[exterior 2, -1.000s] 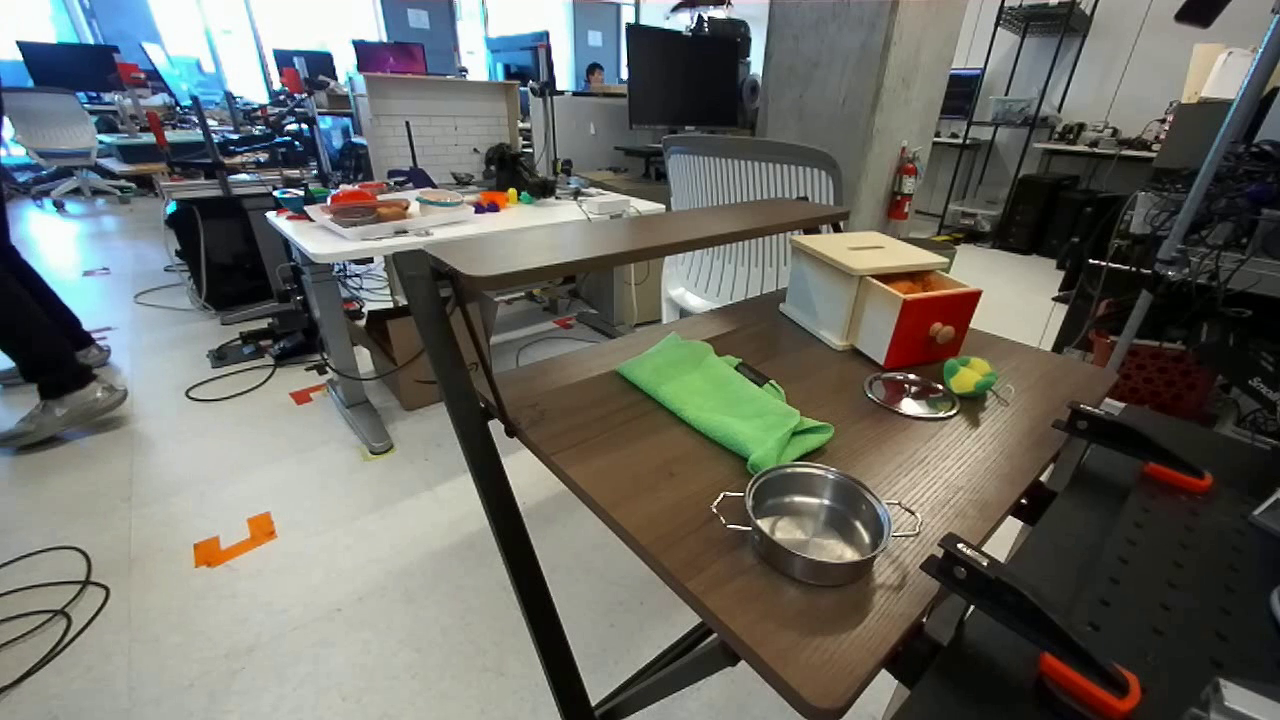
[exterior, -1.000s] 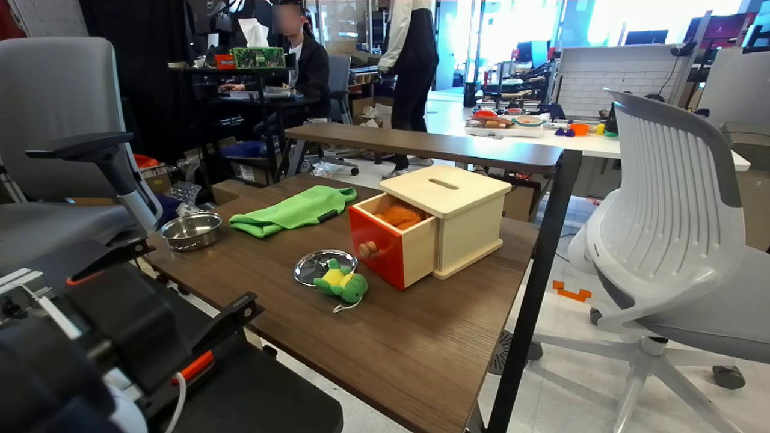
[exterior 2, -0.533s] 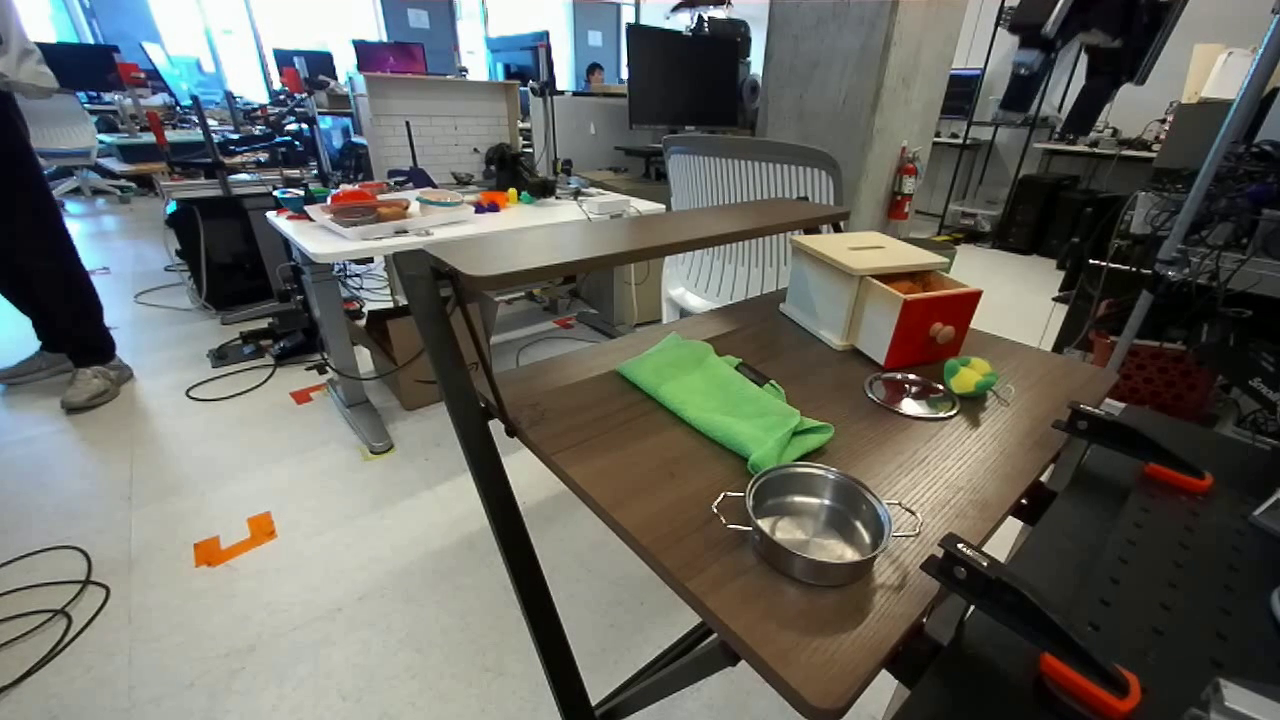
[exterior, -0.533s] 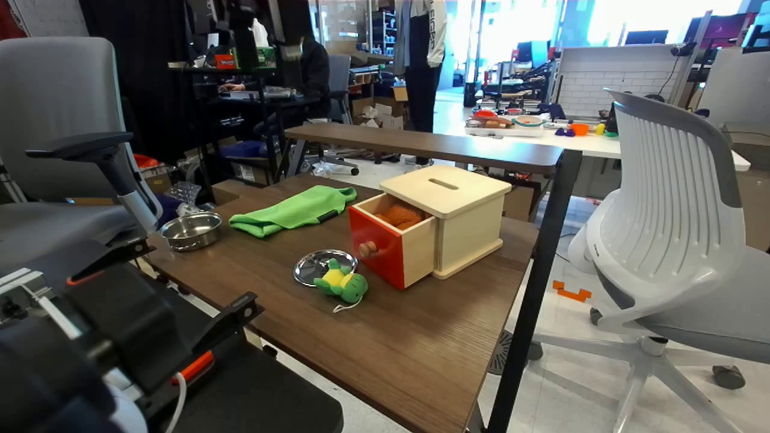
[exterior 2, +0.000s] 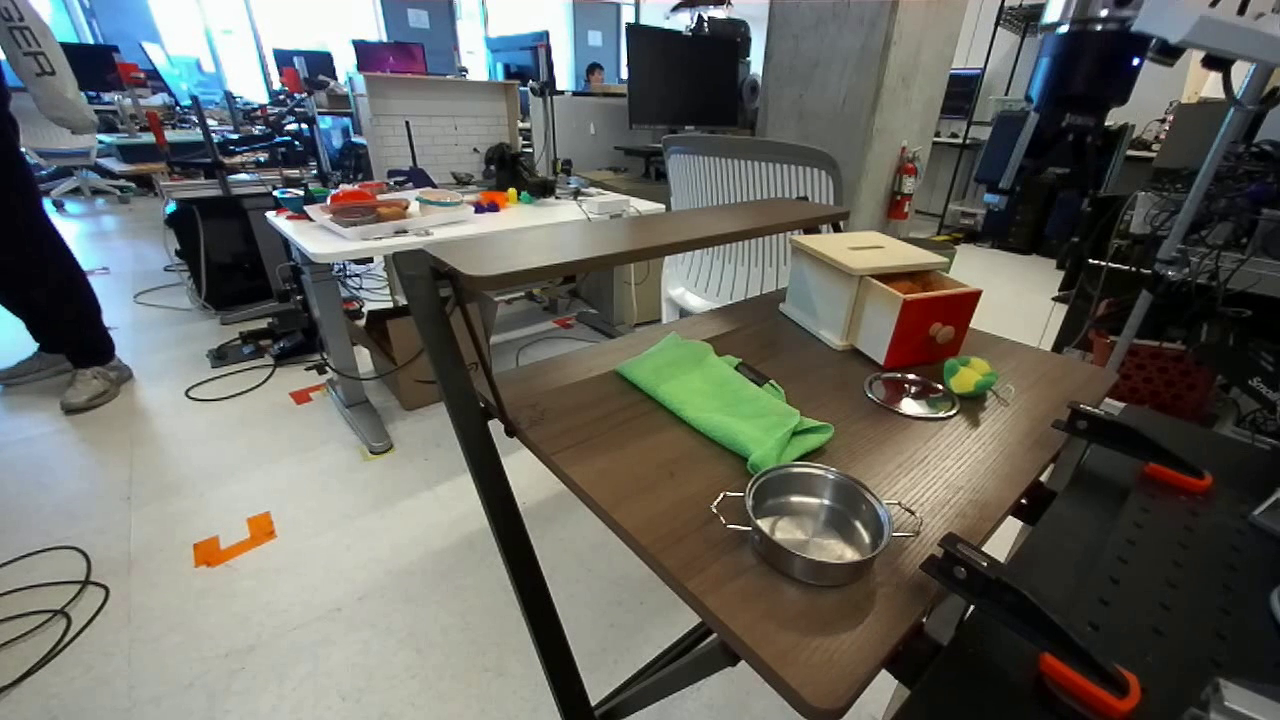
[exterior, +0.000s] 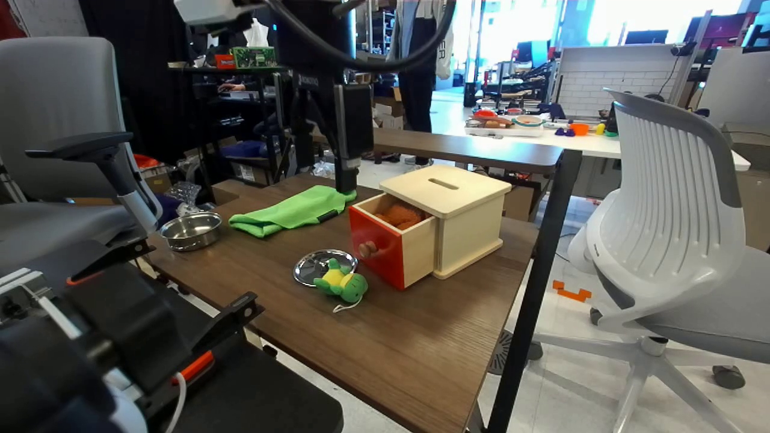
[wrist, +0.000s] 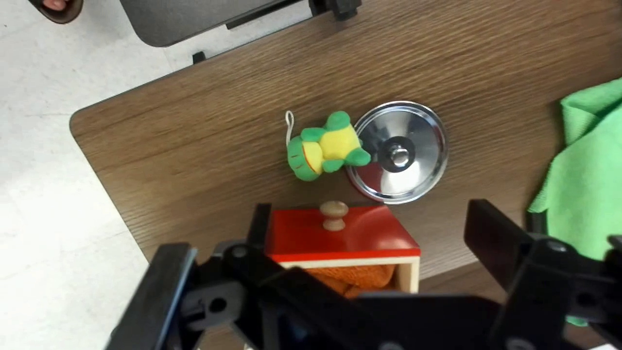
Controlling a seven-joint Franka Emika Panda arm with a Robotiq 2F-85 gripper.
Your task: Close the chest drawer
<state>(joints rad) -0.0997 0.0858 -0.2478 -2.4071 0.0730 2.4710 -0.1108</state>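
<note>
The pale wooden chest (exterior: pixel 472 234) stands on the table and also shows in an exterior view (exterior 2: pixel 822 295). Its drawer (exterior: pixel 378 255) is pulled well out, with the red front and round wooden knob facing away from the chest. A fuzzy orange thing (exterior: pixel 402 215) lies inside the drawer. In the wrist view the drawer's red front (wrist: pixel 364 236) shows between and beyond the fingers; the chest body is mostly hidden by the gripper. My gripper (wrist: pixel 371 206) is open and empty. It hangs above the table near the drawer, apart from it.
A green and yellow plush toy (exterior: pixel 341 281) touches a shiny pot lid (wrist: pixel 413 146) just in front of the drawer. A green cloth (exterior 2: pixel 725 400) and a steel pot (exterior 2: pixel 820 525) lie farther along the table. A raised shelf (exterior: pixel 421 143) runs along one table side.
The arm and gripper have come into both exterior views from above and lowered over the table near the drawer. The chest, drawer and tabletop things have not moved.
</note>
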